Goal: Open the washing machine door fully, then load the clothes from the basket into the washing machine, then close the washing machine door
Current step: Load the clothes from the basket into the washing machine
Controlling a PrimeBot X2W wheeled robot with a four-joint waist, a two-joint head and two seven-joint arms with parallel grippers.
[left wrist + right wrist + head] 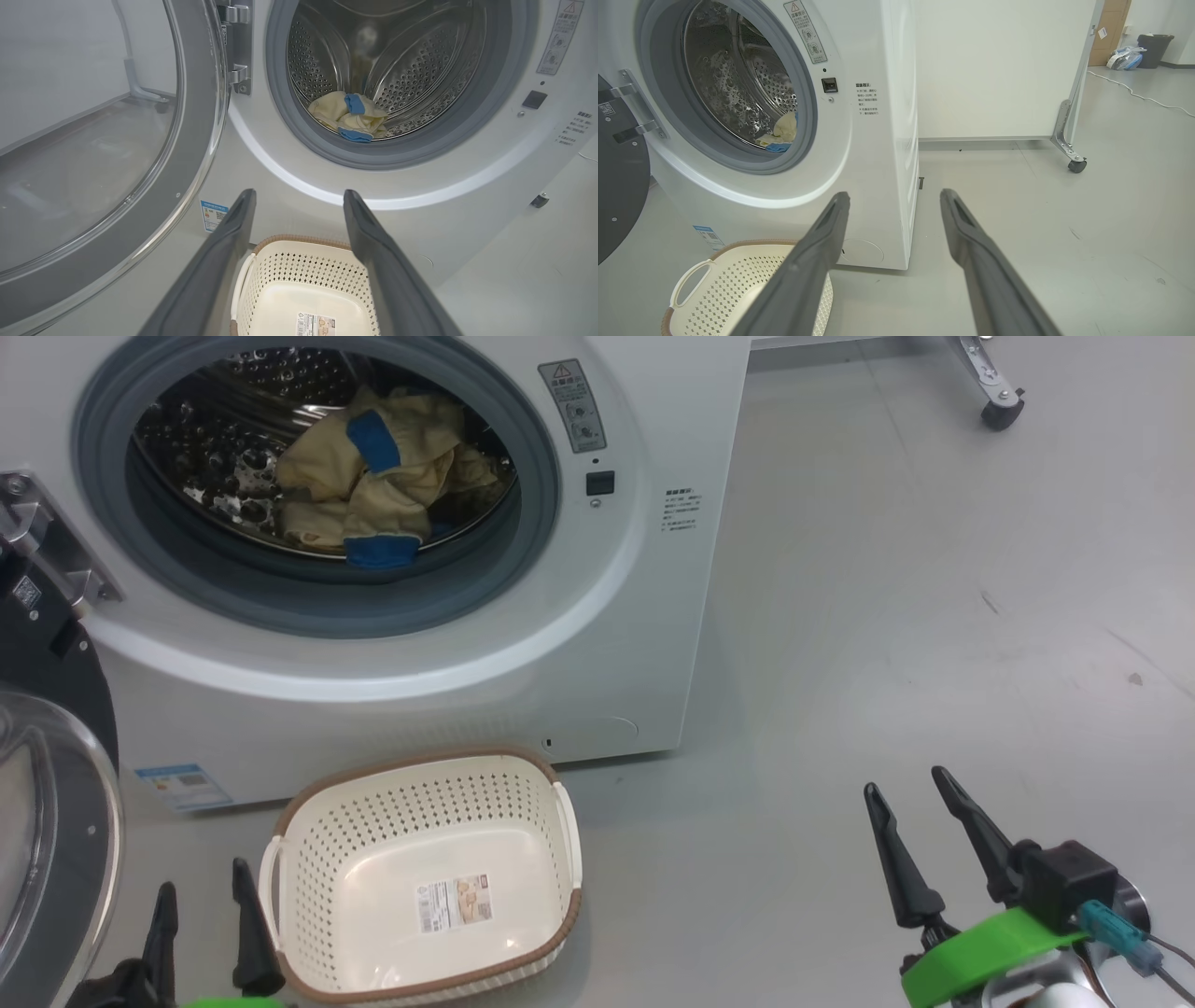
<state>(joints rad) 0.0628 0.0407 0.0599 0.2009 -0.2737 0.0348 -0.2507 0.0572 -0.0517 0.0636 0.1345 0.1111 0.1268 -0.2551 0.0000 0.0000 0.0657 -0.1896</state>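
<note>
Though loaded, washer [644,616]: door [51,803] wide, unclosed
Clothes [373,485]: in drum [205,429]
Basket [420,761]: empty
Left hand [203,875], right hand [905,779]: spread, empty

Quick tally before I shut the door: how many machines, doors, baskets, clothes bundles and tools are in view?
washing machine: 1
washing machine door: 1, open
basket: 1, empty but for its label
clothes: 1 bundle, in the drum
tools: 2, left tool and right tool, both open
Total: 6
</note>
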